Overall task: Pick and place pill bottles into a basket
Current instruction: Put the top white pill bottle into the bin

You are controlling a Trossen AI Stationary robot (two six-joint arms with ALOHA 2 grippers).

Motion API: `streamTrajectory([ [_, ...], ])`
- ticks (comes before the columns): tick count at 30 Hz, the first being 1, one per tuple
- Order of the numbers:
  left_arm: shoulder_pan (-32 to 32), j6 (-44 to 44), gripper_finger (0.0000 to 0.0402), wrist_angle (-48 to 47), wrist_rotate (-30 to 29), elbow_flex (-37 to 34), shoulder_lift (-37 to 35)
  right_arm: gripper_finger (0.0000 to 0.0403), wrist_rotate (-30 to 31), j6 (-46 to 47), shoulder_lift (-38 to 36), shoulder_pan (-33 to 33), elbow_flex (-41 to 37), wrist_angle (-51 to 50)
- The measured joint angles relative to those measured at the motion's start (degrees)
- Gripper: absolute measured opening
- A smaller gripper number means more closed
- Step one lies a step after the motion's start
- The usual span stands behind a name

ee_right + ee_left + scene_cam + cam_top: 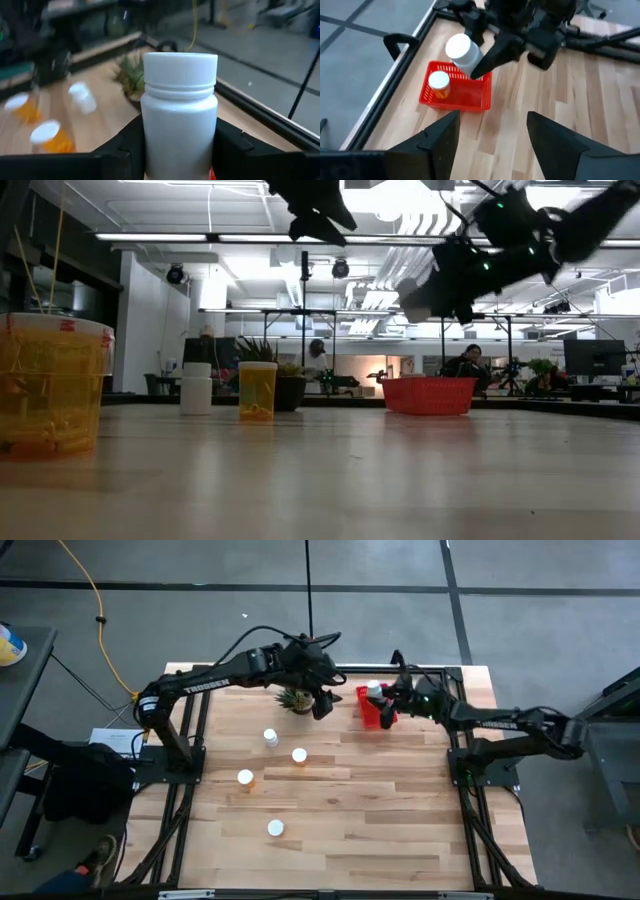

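We saw the wooden surface [380, 810] first, with both dark arms reaching toward its far edge. The red basket [372, 710] sat near that far edge, toward the right side, and one pill bottle with an orange body [439, 84] already lay inside it.

The right claw [385, 698] hung just above the basket, pinching an all-white bottle [179, 112] between its fingers [129, 145]; in the left wrist view that bottle [461, 51] was tilted over the basket's far rim.

The left claw [322, 706] hovered above the surface between the small potted plant [296, 697] and the basket, its fingers [437, 137] spread apart and holding nothing.

Four more bottles stood apart from one another on the left half of the surface: a white one [270, 737], then three white-capped orange ones, one beside it [299, 756], one farther left [245, 778] and one nearest the front edge [275, 829]. In the low view, the closest orange bottle [50, 385] loomed at the left edge.
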Motion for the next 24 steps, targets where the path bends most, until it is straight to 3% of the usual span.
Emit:
streamTrajectory([
  [4,0.0,-3.1,0.0256,0.1,0.2,0.0,-0.4,0.0152,5.8,3.4,0.7,-0.1,-7.4,11.9],
  [9,0.0,-4.2,0.0255,2.9,0.6,0.0,0.1,0.0152,10.6,6.7,2.6,0.0,-10.1,17.6],
  [17,0.0,0.3,0.0256,12.7,2.3,0.0,6.3,0.0152,7.9,1.6,6.2,0.3,-10.7,17.7],
  [24,0.5,2.1,0.0288,15.9,2.6,0.0,13.6,0.0152,7.1,-0.9,6.8,0.3,-10.7,17.7],
])
